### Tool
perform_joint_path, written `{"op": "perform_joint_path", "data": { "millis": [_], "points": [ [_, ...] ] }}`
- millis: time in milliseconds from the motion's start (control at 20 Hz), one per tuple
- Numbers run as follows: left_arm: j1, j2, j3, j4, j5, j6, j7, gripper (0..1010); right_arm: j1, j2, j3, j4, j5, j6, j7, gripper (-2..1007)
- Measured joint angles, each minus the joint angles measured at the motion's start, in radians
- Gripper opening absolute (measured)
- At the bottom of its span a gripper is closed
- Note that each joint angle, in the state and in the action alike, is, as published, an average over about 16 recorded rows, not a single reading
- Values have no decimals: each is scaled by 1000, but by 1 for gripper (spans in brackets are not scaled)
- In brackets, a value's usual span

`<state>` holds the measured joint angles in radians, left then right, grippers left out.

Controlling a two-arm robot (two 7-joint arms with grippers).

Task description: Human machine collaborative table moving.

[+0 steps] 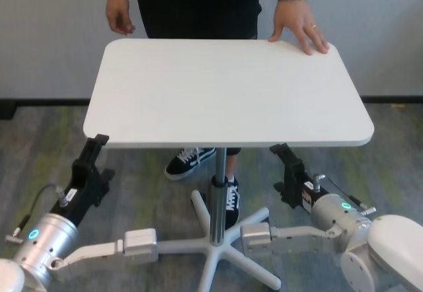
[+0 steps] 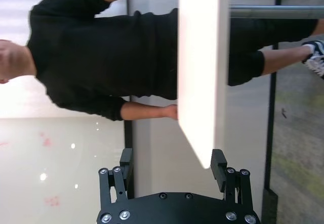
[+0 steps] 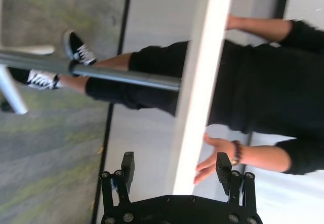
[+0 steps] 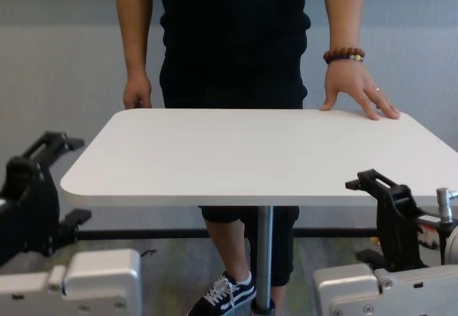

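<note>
Silver-grey arms (image 1: pixel 99 252); black hands (image 1: pixel 89 166), seemingly screw-studded.

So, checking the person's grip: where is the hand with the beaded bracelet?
In the head view, the braceleted hand lies flat on the table's far corner, on the robot's right.

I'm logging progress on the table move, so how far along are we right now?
Early stage. Done: both robot hands are lined up at the table's near edge, the left hand and right hand open with the edge between their fingers. In hand: the person rests one palm on the far edge, the other hand beside it. Left: clamping, then moving the table together.
</note>
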<state>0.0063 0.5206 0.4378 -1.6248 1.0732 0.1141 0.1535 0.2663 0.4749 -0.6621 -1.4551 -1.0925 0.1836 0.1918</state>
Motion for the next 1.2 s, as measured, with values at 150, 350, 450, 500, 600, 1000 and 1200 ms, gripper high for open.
{"op": "perform_joint_path", "data": {
  "millis": [150,350,450,500,600,1000,1200],
  "points": [
    [21,10,-20,-41,-7,-1,-5,1000,-24,13,14,-52,4,-6,-13,1005],
    [48,21,-53,-97,-26,-8,-10,1000,-52,25,36,-114,15,-19,-36,1005],
    [61,25,-69,-123,-36,-14,-11,1000,-63,28,48,-138,22,-26,-47,1005],
    [67,27,-76,-136,-42,-18,-12,1000,-67,28,53,-149,25,-29,-53,1005],
    [79,30,-91,-161,-55,-27,-15,1000,-75,28,63,-170,30,-36,-63,1005],
    [123,34,-156,-257,-216,-94,-117,1000,-101,10,105,-227,90,-87,-109,1005],
    [138,27,-185,-290,-363,-132,-212,1000,-120,-10,134,-238,172,-143,-131,1005]
  ]
}}
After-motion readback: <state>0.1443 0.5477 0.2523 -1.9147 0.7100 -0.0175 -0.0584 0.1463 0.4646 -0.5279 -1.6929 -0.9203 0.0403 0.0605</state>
